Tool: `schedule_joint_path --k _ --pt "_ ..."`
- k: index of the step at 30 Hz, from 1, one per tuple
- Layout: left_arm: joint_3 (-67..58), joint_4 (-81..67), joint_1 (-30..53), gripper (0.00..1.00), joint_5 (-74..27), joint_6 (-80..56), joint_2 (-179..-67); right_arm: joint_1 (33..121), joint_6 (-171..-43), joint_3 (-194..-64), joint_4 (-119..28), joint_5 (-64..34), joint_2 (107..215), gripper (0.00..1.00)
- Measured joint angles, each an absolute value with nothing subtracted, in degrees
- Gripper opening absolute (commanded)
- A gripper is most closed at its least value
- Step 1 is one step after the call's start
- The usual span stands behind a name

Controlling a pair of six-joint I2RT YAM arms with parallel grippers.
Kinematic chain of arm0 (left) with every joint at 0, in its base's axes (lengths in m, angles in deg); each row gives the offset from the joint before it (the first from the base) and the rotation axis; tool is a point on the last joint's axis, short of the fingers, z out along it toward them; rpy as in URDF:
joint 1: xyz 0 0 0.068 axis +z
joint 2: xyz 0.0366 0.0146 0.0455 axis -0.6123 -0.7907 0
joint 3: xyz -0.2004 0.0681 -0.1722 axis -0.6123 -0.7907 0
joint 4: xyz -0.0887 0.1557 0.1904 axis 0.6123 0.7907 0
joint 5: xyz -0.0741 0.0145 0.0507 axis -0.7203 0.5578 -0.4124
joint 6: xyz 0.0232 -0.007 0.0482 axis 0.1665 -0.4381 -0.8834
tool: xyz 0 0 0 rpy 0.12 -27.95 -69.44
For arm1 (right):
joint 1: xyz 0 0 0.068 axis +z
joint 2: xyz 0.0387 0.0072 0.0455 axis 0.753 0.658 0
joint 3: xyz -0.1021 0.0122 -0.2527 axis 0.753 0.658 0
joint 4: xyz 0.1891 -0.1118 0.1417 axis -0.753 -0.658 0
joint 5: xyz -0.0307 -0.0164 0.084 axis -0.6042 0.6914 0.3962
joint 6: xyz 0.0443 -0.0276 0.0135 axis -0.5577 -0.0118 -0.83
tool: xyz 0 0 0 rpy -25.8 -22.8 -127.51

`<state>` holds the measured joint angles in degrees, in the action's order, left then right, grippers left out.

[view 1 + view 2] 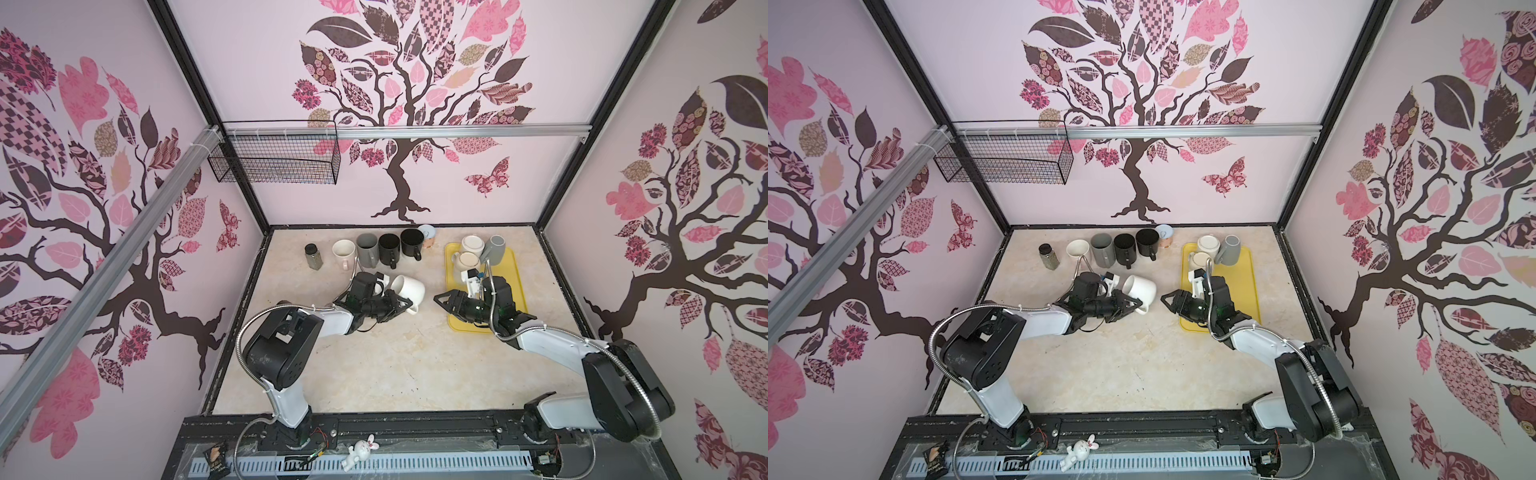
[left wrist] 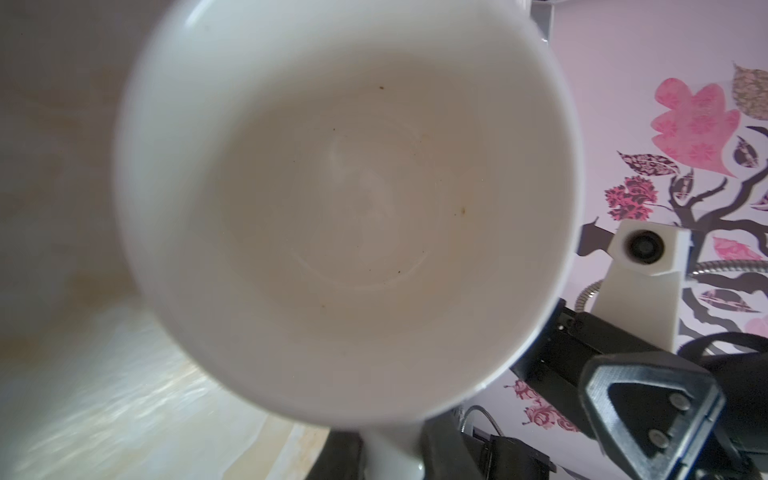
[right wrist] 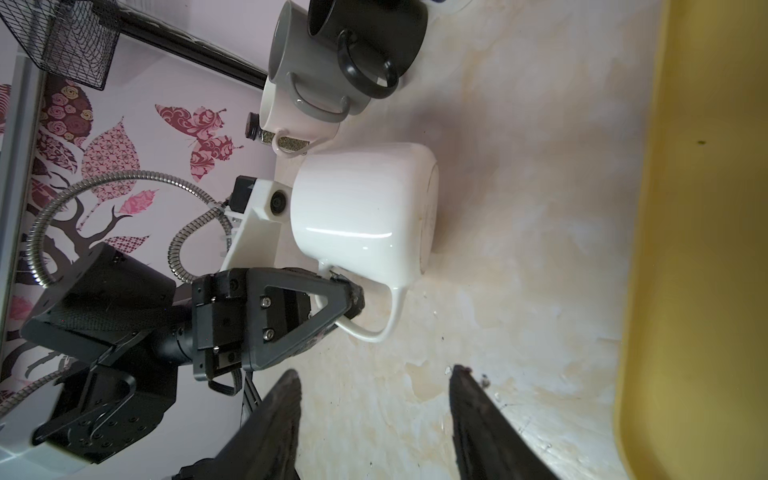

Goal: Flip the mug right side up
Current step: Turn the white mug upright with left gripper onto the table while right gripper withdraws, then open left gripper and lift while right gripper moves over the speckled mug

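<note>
Left arm [image 1: 286, 332] extends, gripper [image 1: 404, 308] pinching mug [image 1: 409, 288] handle.

A white ceramic mug [image 1: 409, 291] is seen sideways at centre; behind it a row of upright ceramic mugs [image 1: 389, 248] is lined up, a glass spice jar [image 1: 313, 256] at its left end; right of it a yellow plastic tray [image 1: 512, 272] is set, three mugs [image 1: 471, 246] at its far end.

Arms [image 1: 332, 322]: white shells, black joints, silver conduit [image 3: 124, 176]; end effector fingers [image 3: 255, 320]: black triangular frames, screws.
</note>
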<state>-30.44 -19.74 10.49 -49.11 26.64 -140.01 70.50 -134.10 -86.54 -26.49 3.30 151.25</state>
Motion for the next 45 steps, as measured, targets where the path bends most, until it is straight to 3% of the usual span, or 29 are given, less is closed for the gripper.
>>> schedule_joint_path --k 11,18,33,43,44,45 --pt "-28.74 9.22 20.72 0.0 -38.11 2.07 -129.34 70.13 -126.39 -92.42 -35.25 -1.0 146.59 0.62" --pt "-25.07 21.53 22.14 0.0 -27.91 -8.66 -127.38 66.91 -124.66 -92.9 -37.42 -1.55 145.04 0.63" --pt "-16.54 25.81 22.36 0.0 -16.34 -20.51 -135.75 61.56 -120.64 -96.44 -42.01 -2.29 144.58 0.66" --pt "-11.36 27.01 24.67 0.0 -15.32 -22.59 -139.88 57.65 -118.28 -103.44 -45.7 -4.61 147.2 0.71" --pt "-11.19 26.97 24.89 0.01 -15.34 -22.45 -140.1 57.38 -117.99 -103.78 -46.14 -4.85 147.64 0.72" --pt "-10.95 27.01 25.09 0.1 -15.4 -22.35 -140.36 57.01 -117.51 -104.2 -46.88 -5.4 148.32 0.72"
